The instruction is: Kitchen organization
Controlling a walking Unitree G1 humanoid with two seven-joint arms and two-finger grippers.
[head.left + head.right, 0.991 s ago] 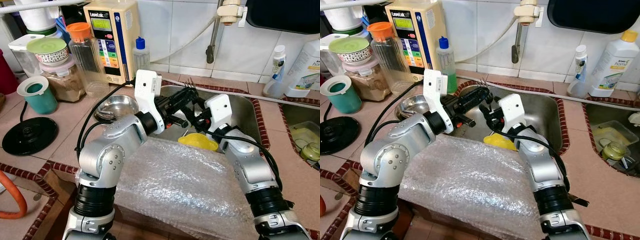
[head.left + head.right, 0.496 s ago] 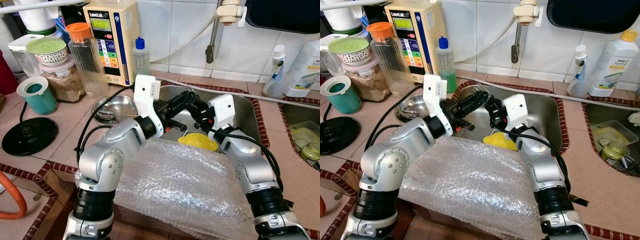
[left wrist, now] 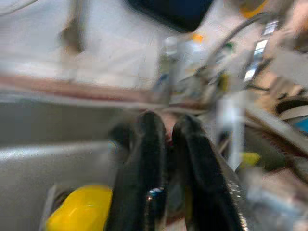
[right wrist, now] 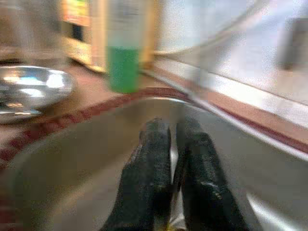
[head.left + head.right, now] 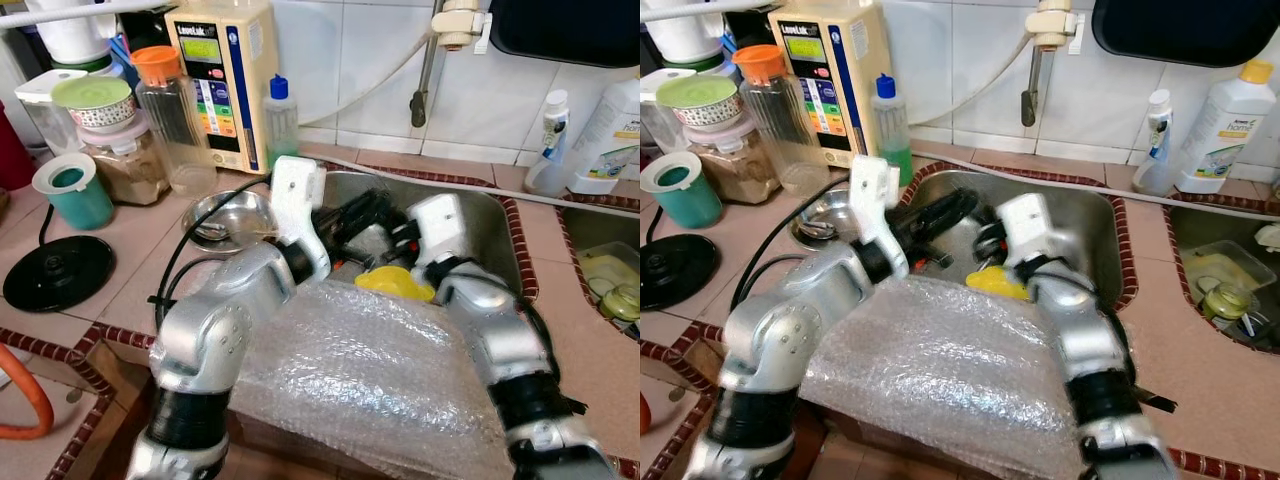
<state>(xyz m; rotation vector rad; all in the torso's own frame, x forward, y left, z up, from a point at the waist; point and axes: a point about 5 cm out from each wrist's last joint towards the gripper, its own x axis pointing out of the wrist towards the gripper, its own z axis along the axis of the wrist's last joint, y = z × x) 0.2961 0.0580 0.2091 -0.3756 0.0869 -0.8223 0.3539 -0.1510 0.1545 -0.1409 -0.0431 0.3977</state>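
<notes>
Both arms are being held out over the steel sink [image 5: 500, 225], which is set into the tiled surface [image 5: 120, 270]. The left gripper [image 5: 372, 206] is being reached from the left across the sink's near-left corner, and in the left wrist view its jaws are seen nearly pressed together, with nothing clearly pinched between them. The right gripper [image 5: 987, 242] is being held just beside it, above the basin, and in the right wrist view its jaws are likewise seen almost touching, with nothing visibly gripped. A yellow object [image 5: 397, 282] is lying in the sink at its near edge, just below both grippers; what it is cannot be told. A sheet of bubble wrap [image 5: 370, 375] is being draped over the near edge of the surface, under both forearms. On the surface to the left of the sink a steel bowl [image 5: 232, 214] is resting, and farther back a green-filled bottle with a blue cap [image 5: 282, 118], an orange-lidded jar [image 5: 172, 115] and a cream appliance [image 5: 222, 70] are standing against the tiled wall. The arms are blurred.
</notes>
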